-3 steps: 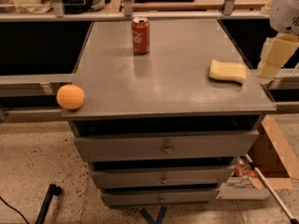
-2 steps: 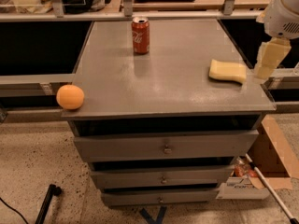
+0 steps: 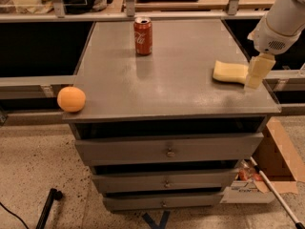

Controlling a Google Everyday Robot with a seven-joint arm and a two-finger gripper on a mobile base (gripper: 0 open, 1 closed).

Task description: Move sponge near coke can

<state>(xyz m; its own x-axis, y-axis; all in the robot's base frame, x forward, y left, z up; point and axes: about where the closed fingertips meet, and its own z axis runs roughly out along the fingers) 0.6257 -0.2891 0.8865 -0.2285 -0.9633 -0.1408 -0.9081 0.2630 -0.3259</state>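
The pale yellow sponge (image 3: 229, 71) lies flat near the right edge of the grey cabinet top (image 3: 171, 75). The red coke can (image 3: 142, 36) stands upright at the back of the top, left of centre and well away from the sponge. My gripper (image 3: 257, 73) hangs from the white arm at the upper right. It points down right beside the sponge's right end, close above the surface.
A round orange fruit (image 3: 71, 99) sits at the front left corner of the top. The cabinet has several drawers (image 3: 167, 150) below. A cardboard box (image 3: 281, 159) stands on the floor at the right. Metal rails run behind and to both sides.
My gripper has moved left and down, from beyond the cabinet's right edge to right beside the sponge's right end. The sponge, can and orange have not moved.
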